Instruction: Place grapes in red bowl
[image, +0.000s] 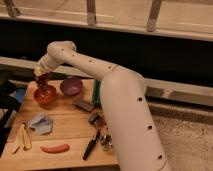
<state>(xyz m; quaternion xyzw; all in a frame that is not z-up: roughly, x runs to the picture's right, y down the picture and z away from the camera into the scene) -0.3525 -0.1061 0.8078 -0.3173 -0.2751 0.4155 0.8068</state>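
Dark purple grapes (43, 79) hanging fr gripper (40, 72), jaws pinching bunch top, over red bowl (45, 95)

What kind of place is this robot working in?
Probably a test kitchen or lab: a wooden table with bowls, toy-like food and utensils. The end effector hangs over the red bowl with the grapes.

1. The gripper (41, 75) sits above the red bowl (45, 95); its outline merges with the grapes (43, 81).
2. The grapes blur into a dark cluster, and whether they touch the bowl cannot be told.
3. The arm (125, 100) covers part of the table (65, 127) and is cut off at the bottom edge.
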